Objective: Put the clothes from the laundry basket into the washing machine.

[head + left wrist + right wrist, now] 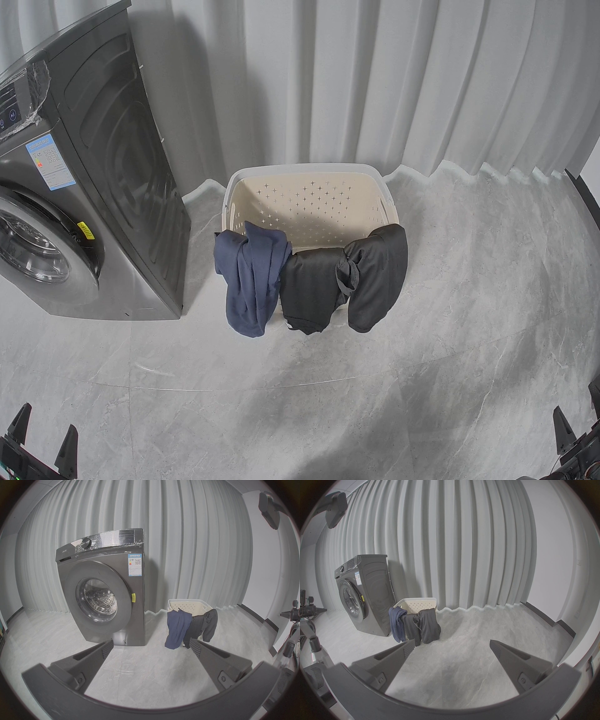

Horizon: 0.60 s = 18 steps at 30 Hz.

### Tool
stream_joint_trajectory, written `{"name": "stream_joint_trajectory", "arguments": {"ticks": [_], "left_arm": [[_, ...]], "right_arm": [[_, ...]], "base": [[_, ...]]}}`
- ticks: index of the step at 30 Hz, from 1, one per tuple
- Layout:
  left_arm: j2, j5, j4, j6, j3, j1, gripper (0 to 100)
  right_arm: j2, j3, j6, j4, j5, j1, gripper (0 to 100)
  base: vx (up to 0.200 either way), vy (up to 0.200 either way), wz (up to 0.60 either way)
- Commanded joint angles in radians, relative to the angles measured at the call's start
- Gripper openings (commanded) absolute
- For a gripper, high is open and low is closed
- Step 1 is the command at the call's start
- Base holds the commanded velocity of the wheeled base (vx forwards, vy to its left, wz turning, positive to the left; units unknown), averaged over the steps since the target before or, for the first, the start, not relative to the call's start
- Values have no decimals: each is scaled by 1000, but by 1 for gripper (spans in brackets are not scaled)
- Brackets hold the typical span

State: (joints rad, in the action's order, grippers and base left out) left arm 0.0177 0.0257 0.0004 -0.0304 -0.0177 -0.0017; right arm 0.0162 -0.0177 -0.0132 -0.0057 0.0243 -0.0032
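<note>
Clothes [311, 281] hang over the front rim of the laundry basket [309, 169], mid-frame, above both claws; left claw [47, 422], lower left, and right claw [575, 401], lower right, gape empty, about equally distant.

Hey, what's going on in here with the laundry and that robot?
The robot is meant to move clothes into the washing machine, but nothing has been picked up yet. A blue garment, a middle dark garment and an end dark garment hang over the front rim of the laundry basket, which stands on the floor beside the machine. The machine's door looks shut. The left gripper and right gripper are open, empty and well short of the basket.
</note>
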Motion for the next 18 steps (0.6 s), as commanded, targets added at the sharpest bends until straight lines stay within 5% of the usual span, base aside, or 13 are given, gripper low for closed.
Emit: {"name": "stream_joint_trajectory", "arguments": {"ticks": [1,9,18], "left_arm": [[-15,0,0,0,16,0,100],[-15,0,0,0,16,0,100],[-15,0,0,0,16,0,100]], "right_arm": [[-15,18,-1,0,0,0,100],[-15,18,-1,0,0,0,100],[-15,18,-1,0,0,0,100]], "base": [[0,-200,0],[0,-200,0],[0,0,0]]}}
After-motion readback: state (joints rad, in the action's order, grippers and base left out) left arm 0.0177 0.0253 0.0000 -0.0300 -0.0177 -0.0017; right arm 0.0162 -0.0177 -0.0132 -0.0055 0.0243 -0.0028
